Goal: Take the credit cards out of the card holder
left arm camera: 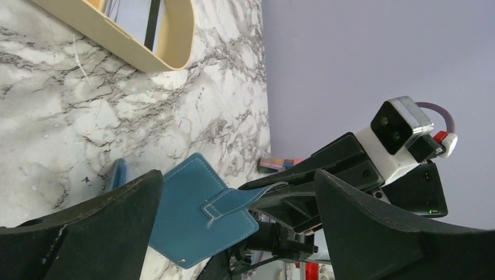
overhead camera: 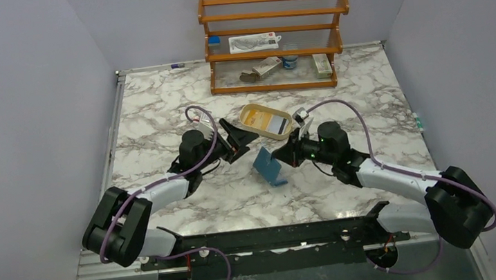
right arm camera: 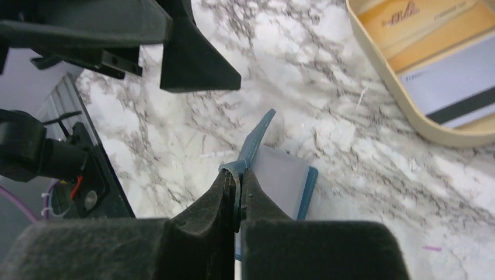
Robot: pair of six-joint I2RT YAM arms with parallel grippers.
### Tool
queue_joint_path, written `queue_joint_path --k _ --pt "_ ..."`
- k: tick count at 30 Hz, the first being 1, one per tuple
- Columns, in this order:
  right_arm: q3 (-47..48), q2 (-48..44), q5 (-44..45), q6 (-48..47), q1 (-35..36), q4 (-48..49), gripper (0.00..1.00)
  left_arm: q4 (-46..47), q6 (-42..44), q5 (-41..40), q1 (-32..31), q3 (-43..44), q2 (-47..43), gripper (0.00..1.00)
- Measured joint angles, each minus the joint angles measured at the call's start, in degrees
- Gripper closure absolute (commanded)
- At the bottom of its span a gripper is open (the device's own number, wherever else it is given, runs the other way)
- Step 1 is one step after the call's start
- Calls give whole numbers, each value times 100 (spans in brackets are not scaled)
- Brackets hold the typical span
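The marble table (overhead camera: pixel 160 121) spreads out under me, and at its far edge a wooden rack (overhead camera: pixel 275 40) holds small packets too distant to make out. Nearer, just beyond my two grippers, sits the oval tan tray (overhead camera: pixel 265 120); my right wrist view cuts it off at the frame edge, but I can see a grey card (right arm camera: pixel 452 87) with a dark stripe lying in it beside a yellowish one whose print I cannot read.

My left gripper (overhead camera: pixel 237 140) stands spread wide with nothing between its fingers (left arm camera: pixel 87 233), off to the left of the card holder and apart from it.

The teal card holder (overhead camera: pixel 269 165) hangs opened in the air between my arms, held up by my right gripper. My right gripper (right arm camera: pixel 238 192) is pinched shut on the holder's snap tab, which runs in between the fingertips. My own fingers hide the lower part of the holder. Against the holder lies a pale grey panel (right arm camera: pixel 280 178); whether it is a card or the inner lining I cannot tell.
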Motion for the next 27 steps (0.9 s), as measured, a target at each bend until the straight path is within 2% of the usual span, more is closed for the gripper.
queue_joint_path --k 7,13,27 --pt "-505 -4 24 -13 0 -109 99 22 15 44 -44 -188 295 1" --pt "-551 -48 127 13 0 -208 99 24 15 44 -240 -223 404 3" --pt "116 -533 155 -625 0 -1060 99 28 -192 94 -758 -170 721 7"
